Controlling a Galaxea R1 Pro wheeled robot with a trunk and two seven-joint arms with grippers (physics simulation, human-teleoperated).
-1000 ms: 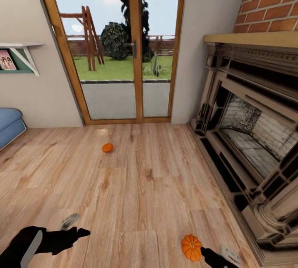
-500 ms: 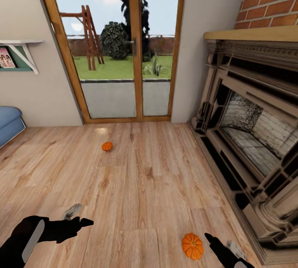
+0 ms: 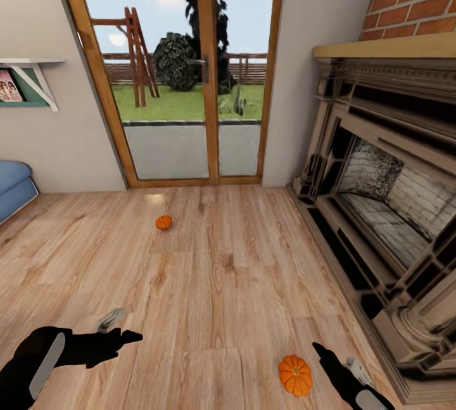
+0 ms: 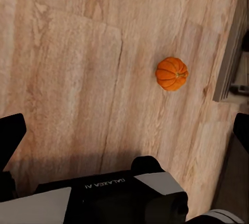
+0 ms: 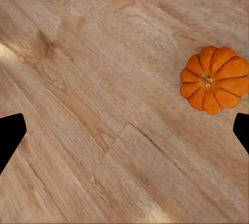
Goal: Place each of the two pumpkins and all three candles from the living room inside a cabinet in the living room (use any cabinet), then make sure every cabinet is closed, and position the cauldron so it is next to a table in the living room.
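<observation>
Two orange ribbed pumpkins lie on the wooden floor. The near pumpkin (image 3: 295, 374) (image 4: 171, 73) (image 5: 215, 79) sits just left of my right gripper (image 3: 334, 356) (image 5: 124, 133), which hangs open above the floor with nothing between its fingers. The pumpkin lies off to one side of that gripper's gap, close to one black fingertip (image 5: 243, 130). The far pumpkin (image 3: 163, 222) rests in mid-room before the glass door. My left gripper (image 3: 123, 326) (image 4: 124, 130) is open and empty, low at the left, pointing toward the near pumpkin. The candles, cabinet, cauldron and table are out of view.
An ornate fireplace surround (image 3: 380, 207) under a brick wall runs along the right, its base (image 3: 405, 346) close beside my right gripper. A glass patio door (image 3: 190, 80) stands ahead. A blue sofa corner (image 3: 12, 191) and a wall shelf (image 3: 31, 77) are at left.
My right gripper has shifted slightly forward at the near pumpkin's right side, a small gap now between them. The left gripper has barely moved. The view has crept slightly.
</observation>
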